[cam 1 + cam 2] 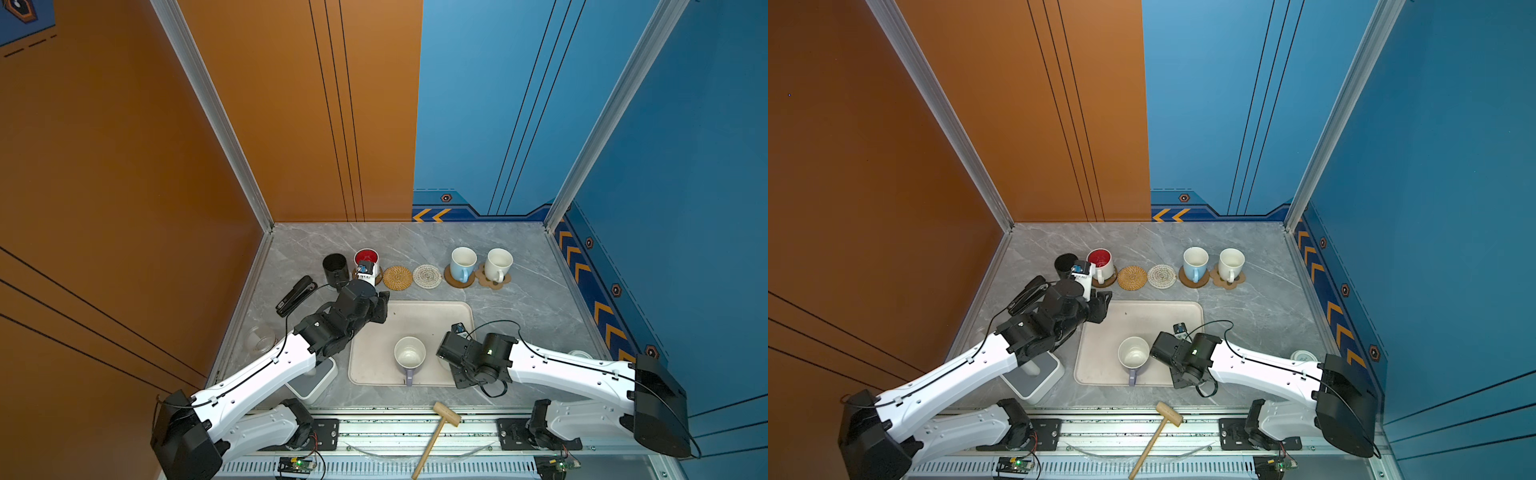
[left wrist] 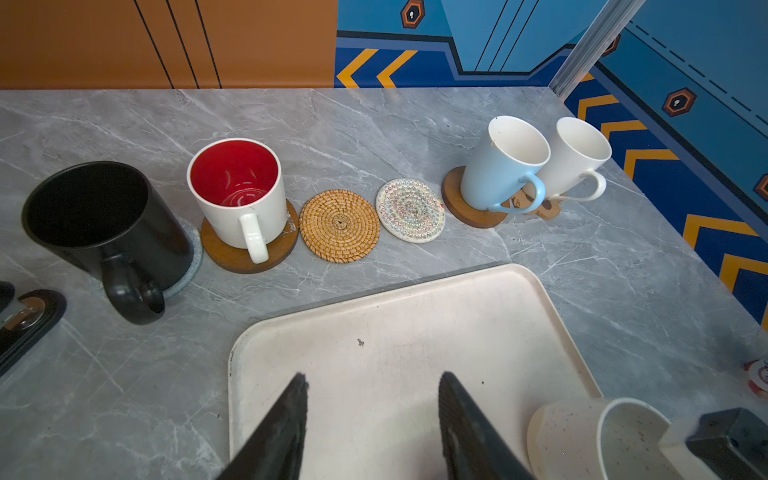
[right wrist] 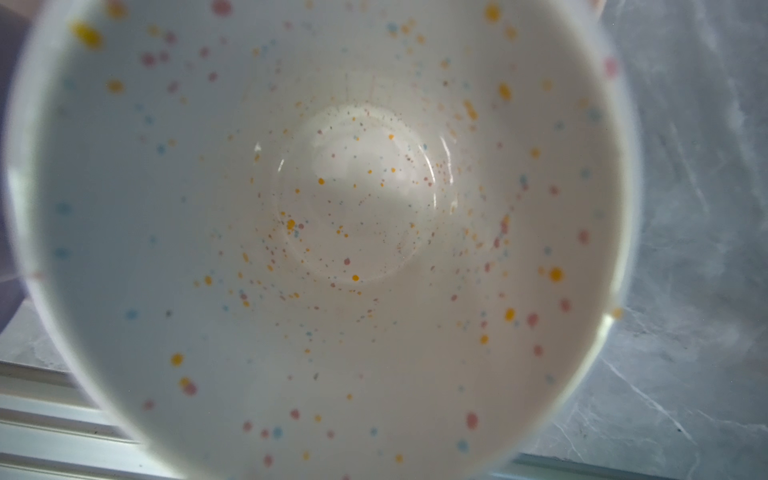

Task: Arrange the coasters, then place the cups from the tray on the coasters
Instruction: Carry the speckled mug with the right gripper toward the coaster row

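The left claw [image 2: 374,376] hangs over the far left part of the cream tray [image 2: 415,316] with its two dark fingers [image 2: 291,415] spread well apart, gripping nothing and touching nothing. The right claw [image 1: 455,368] is low over the near right part of the tray at the speckled cup [image 2: 582,440]. Its wrist camera looks straight down into that cup's dotted inside, which fills the picture. A dark piece of the claw sits right at the cup's rim in the left wrist view, but the fingertips are hidden, so I cannot tell whether the claw is pinching the cup or merely close to it. Just beside it on the tray stands the lavender cup [image 1: 409,357], upright. Along the far side of the desk [image 1: 519,299] the coasters lie in a row. The black cup [image 2: 104,232] is on a pale beaded coaster [image 2: 193,253], and the red-inside white cup [image 2: 245,208] is on a glossy brown one [image 2: 232,257]. Next come the rattan coaster [image 2: 339,225] and a beaded spiral coaster [image 2: 410,210], both bare. Then the light blue cup [image 2: 498,174] is on a brown coaster [image 2: 465,208], and the cream cup [image 2: 577,162] is on the paw-shaped coaster [image 2: 544,208].
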`<state>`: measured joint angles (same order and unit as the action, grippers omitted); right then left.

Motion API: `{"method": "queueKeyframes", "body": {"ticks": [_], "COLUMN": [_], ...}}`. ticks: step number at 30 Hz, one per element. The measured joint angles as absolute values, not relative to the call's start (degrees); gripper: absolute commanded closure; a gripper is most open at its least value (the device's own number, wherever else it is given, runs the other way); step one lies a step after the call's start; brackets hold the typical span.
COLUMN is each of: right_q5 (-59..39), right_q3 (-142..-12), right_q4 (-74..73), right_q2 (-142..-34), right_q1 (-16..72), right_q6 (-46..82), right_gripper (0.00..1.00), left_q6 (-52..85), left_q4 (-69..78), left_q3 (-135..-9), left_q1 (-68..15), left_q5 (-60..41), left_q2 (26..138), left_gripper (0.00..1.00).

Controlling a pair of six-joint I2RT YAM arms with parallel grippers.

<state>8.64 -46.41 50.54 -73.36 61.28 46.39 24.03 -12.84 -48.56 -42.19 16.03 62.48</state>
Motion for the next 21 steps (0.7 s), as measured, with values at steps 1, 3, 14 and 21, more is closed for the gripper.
{"method": "queueKeyframes", "body": {"ticks": [1,3,14,21], "right_q5": [8.56,8.69,9.23,10.17], "right_q3": [-46.57,-46.85,-47.48,-49.74], "right_q4": [50.39,50.39,50.54,52.99], "right_q2": [-73.65,-74.02,-74.35,-74.24], "right_q1": [61.17,61.04,61.19,61.56], "right_q6": [46.19,46.17,46.26,45.71], "right_gripper": [0.86,1.0,1.0,1.0], "left_q6": [24.03,24.03,24.03,24.03], "left_q4": [-12.84,-12.84,-12.84,-12.84], "left_q3": [-48.49,-48.42,-48.38,-48.36], "left_q1": [-42.15,-42.15,-41.93,-41.89], "left_q5": [16.01,16.01,16.01,16.01], "left_q2": [62.43,62.41,61.98,61.91], "left_gripper": [0.48,0.48,0.48,0.48]}}
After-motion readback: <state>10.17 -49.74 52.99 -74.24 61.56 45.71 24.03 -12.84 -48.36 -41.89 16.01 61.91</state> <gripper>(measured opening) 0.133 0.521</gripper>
